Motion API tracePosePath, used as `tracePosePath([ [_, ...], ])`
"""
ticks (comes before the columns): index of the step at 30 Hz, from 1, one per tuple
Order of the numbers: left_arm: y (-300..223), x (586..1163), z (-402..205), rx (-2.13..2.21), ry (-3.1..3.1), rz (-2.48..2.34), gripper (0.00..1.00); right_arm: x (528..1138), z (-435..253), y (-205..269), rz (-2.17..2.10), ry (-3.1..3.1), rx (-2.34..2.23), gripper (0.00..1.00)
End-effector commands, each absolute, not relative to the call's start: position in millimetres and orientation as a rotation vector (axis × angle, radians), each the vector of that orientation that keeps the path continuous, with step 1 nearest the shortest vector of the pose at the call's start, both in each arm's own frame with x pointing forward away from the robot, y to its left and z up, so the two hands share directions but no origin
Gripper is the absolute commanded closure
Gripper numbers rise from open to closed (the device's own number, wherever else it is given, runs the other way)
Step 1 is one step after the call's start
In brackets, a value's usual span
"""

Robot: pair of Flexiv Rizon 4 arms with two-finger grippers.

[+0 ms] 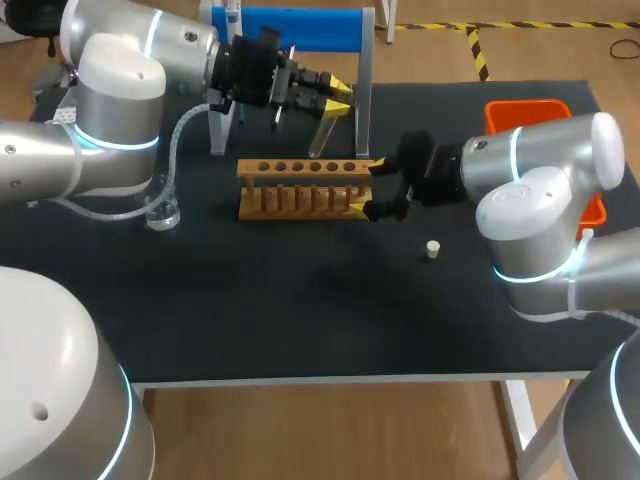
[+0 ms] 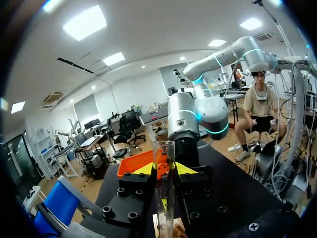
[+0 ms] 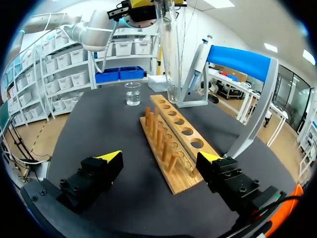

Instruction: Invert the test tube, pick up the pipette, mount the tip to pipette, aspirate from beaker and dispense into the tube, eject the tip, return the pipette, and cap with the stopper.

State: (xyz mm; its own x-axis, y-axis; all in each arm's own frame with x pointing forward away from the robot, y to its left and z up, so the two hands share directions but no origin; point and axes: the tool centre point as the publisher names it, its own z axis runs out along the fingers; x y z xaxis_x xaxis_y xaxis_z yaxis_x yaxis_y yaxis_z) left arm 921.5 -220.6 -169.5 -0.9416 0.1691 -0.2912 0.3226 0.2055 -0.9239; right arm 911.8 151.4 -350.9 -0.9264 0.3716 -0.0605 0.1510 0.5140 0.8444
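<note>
- Our left end effector (image 1: 338, 98) hangs over the back of a wooden rack (image 1: 300, 190). Its two yellow-tipped fingers are clamped on a clear tube (image 1: 322, 135) from both sides.
- The tube is tilted. Its free end is just above the rack's row of holes and sits in none of them.
- Our right end effector (image 1: 372, 187) is low over the dark bench (image 1: 300, 310) at the rack's right end. Its fingers are spread wide and grip nothing.
- The end of the rack lies between those fingers. One finger is just beside the wood and the other is well apart from it.
- A clear beaker (image 1: 162, 212) stands on the bench to the left of the rack, near our left arm.
- The pipette (image 3: 198, 62) hangs on a blue stand (image 1: 300, 28) behind the rack.
- A small white stopper (image 1: 433, 249) sits alone on the bench, nearer us than the right end effector and apart from the rack.
- An orange bin (image 1: 525, 112) sits at the bench's far right, partly hidden by our right arm.
</note>
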Motion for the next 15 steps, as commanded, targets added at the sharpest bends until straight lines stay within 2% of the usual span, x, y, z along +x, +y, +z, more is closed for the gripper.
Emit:
tracePosePath([
  [1,-220.0,922.8,-168.9,0.485,2.342,-1.844,1.0,910.9,-350.5,149.2,1.383,2.519,0.439,0.0],
  [15,-222.4,924.5,-169.4,0.463,2.327,-1.9,1.0,910.9,-350.5,149.2,1.383,2.519,0.439,0.0],
])
